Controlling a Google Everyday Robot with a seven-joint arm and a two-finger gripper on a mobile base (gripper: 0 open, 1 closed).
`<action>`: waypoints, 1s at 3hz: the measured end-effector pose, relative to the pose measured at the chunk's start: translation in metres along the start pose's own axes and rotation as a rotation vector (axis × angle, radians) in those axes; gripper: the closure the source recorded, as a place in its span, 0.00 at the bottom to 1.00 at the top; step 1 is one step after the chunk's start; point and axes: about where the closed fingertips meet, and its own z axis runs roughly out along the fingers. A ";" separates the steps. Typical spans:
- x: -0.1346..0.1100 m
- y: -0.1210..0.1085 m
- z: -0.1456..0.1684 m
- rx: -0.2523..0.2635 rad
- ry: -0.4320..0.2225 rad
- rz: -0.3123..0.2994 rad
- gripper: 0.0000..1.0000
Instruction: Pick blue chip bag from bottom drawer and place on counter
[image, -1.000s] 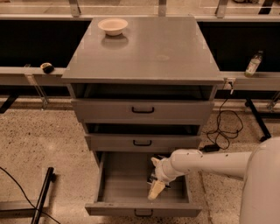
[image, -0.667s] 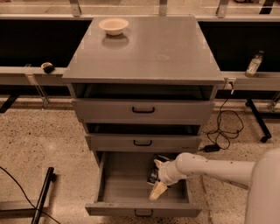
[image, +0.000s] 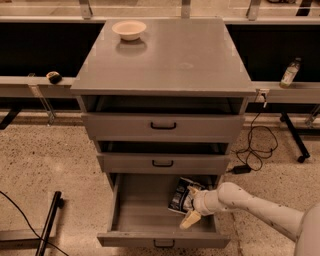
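Blue chip bag (image: 180, 196) sits inside the bottom drawer (image: 131, 239), over on the drawer's right side and toward its back wall, standing up at a tilt with its crinkled dark foil and white patches facing out. And there's the gripper (image: 192, 210), down inside the bottom drawer too, on its right side, pressed right up against the bag's right and lower edge. Bag and gripper are touching, the bag just up and to the left of it. Is the gripper clamped on the bag or spread apart? Spread apart, fully open. The white arm (image: 260, 211) reaches into the drawer from beyond its right wall, crossing over that side.

The bottom drawer is pulled well out, its grey floor bare on the left half. Directly above it two shallower drawers (image: 163, 126) show their black handles. Well above the bottom drawer lies the counter (image: 175, 60), and a pale bowl (image: 129, 29) rests at its far left corner. Out to the right of the bottom drawer a black cable (image: 256, 151) coils on the speckled floor.
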 end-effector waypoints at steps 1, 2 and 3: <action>0.000 0.000 0.000 0.000 0.000 0.000 0.00; 0.007 -0.007 0.005 0.020 0.023 0.014 0.00; 0.021 -0.020 0.015 0.056 0.027 0.015 0.00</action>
